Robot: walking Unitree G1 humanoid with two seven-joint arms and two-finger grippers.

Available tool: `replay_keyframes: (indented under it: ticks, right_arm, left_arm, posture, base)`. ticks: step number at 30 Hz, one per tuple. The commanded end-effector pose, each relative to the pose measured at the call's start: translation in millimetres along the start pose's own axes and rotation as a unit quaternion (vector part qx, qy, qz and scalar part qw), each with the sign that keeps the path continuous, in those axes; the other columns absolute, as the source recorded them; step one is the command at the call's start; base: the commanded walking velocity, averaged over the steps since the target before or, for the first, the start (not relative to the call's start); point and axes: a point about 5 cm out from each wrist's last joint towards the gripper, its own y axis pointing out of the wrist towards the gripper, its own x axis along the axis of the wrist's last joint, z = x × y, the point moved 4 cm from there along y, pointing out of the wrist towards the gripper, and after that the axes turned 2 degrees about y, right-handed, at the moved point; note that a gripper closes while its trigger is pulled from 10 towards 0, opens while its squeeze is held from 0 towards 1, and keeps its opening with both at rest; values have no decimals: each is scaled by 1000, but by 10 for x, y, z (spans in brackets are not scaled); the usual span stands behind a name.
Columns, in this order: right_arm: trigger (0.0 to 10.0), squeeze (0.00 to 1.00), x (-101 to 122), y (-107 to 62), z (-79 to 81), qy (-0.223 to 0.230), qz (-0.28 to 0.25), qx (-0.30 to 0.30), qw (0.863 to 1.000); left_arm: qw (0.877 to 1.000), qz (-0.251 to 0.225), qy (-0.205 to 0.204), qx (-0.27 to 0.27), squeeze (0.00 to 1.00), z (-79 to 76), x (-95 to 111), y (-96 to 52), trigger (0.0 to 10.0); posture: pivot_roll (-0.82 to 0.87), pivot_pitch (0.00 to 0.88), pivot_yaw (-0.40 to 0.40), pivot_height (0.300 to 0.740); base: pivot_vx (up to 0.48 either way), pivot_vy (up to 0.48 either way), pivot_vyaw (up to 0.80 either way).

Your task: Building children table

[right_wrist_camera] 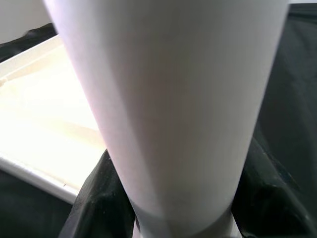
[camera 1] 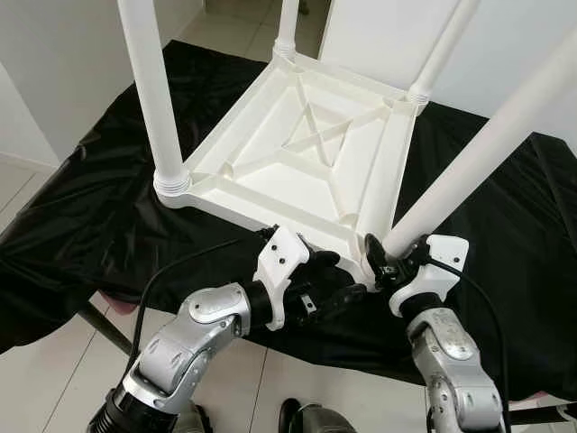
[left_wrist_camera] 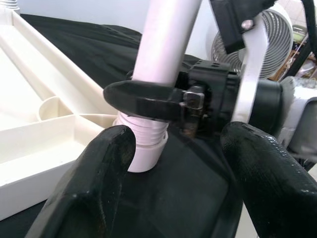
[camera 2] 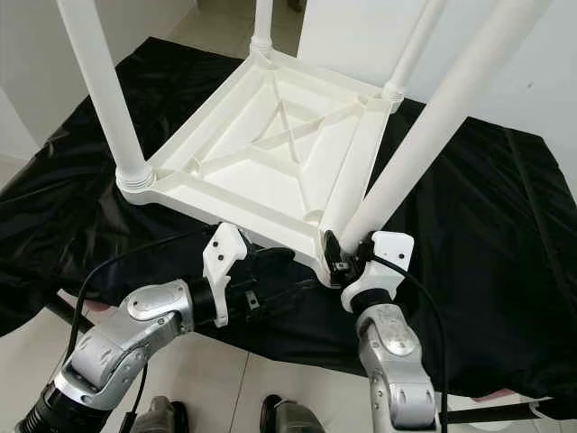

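A white plastic children's table (camera 1: 306, 149) lies upside down on a black cloth. Three white legs stand in its corners: near left (camera 1: 153, 99), far (camera 1: 287, 27) and far right (camera 1: 442, 54). A fourth leg (camera 1: 487, 153) rises from the near right corner, its threaded end (left_wrist_camera: 143, 144) at the corner socket. My right gripper (camera 1: 383, 262) is shut on this leg just above the thread, and its fingers (right_wrist_camera: 94, 198) press both sides of the tube (right_wrist_camera: 168, 99). My left gripper (camera 1: 341, 281) is open beside that corner, holding nothing, its fingers (left_wrist_camera: 94, 193) spread below the leg's end.
The black cloth (camera 1: 108, 207) hangs over the work surface's near edge. White tiled floor (camera 1: 54, 388) lies below and a white wall behind. A standing fan (left_wrist_camera: 280, 39) is seen past the leg in the left wrist view. A black cable (camera 1: 171, 271) loops from my left wrist.
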Motion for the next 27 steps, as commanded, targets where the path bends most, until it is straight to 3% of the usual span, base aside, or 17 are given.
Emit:
replay_keyframes:
  ticks: [1,6,7,8,15,19,23,24,27]
  right_arm:
    - [10000,0,-144,10,-92,-9,29,-38,999]
    - [10000,0,-121,21,-75,-8,26,-42,999]
    - [10000,145,-109,19,-71,-5,24,-35,999]
    - [10000,1000,-77,15,-51,0,16,-20,1000]
    - [10000,1000,109,3,35,16,-25,62,998]
    - [10000,1000,192,-13,-46,-1,-26,155,988]
    - [10000,1000,179,-23,-55,-11,-12,192,981]
    - [10000,0,162,-45,-57,-21,1,230,973]
    - [10000,0,139,-74,-66,-40,16,277,960]
  left_arm:
    - [1000,0,-2,-7,0,-35,-17,31,10000]
    - [1000,0,-4,-6,0,-37,-18,27,10000]
    - [1000,0,-4,-6,0,-36,-16,26,10000]
    - [1000,0,-4,-6,0,-34,-12,26,10000]
    - [1000,-1,-3,-7,0,-25,-1,23,10000]
    - [1000,2,-1,-6,0,-21,0,6,10000]
    - [1000,3,-1,-5,0,-14,2,0,10000]
    - [1000,3,-1,-5,0,-14,4,-6,10000]
    - [1000,4,0,-5,0,-12,5,-15,10000]
  posture:
    - [23,166,-124,740]
    - [24,172,-119,740]
    - [24,172,-119,740]
    - [23,174,-115,740]
    - [25,178,-106,740]
    - [36,181,-97,740]
    - [39,181,-94,740]
    - [42,180,-92,740]
    - [45,179,-88,740]
  base:
    - [0,0,0]
    - [0,0,0]
    - [0,0,0]
    - [0,0,0]
    - [0,0,0]
    - [0,0,0]
    - [0,0,0]
    - [0,0,0]
    - [0,0,0]
